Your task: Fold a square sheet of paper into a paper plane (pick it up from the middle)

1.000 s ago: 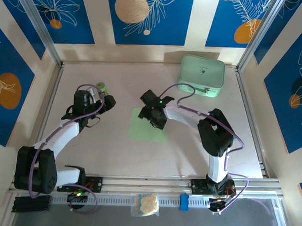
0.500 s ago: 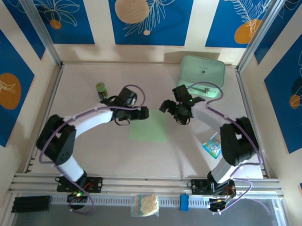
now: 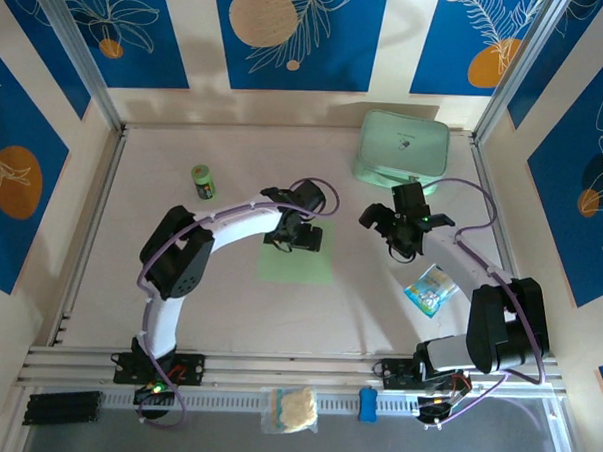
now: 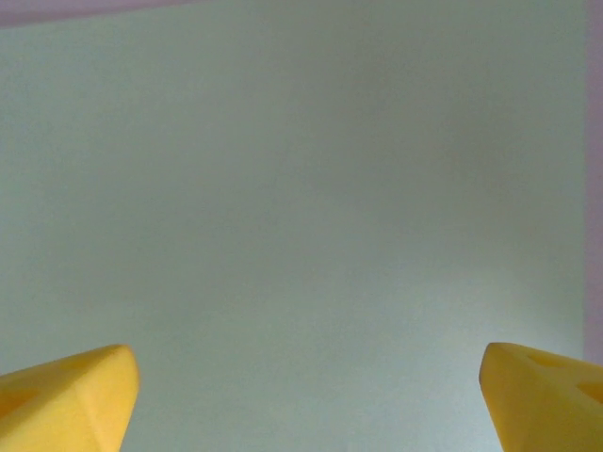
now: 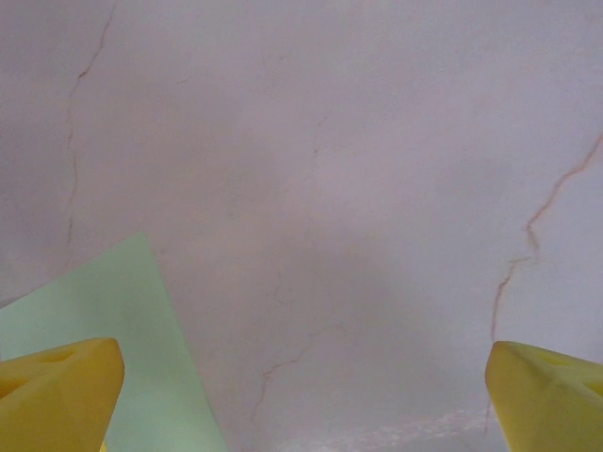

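Observation:
The square sheet of paper is pale green and lies flat on the table, with no fold in it. My left gripper hovers over the sheet's far edge. In the left wrist view the paper spreads under the left gripper, whose yellow fingertips stand wide apart, open and holding nothing. My right gripper hangs over bare table to the right of the sheet. In its wrist view a corner of the paper shows at lower left, and the right gripper is open and empty.
A mint-green case stands at the back right. A small green bottle stands at the back left. A colourful snack packet lies near the right arm. A bag and a blue item sit on the front rail.
The left arm has swung right from the bottle to above the sheet. The right arm has moved off the sheet to the right, opening wider and uncovering the snack packet.

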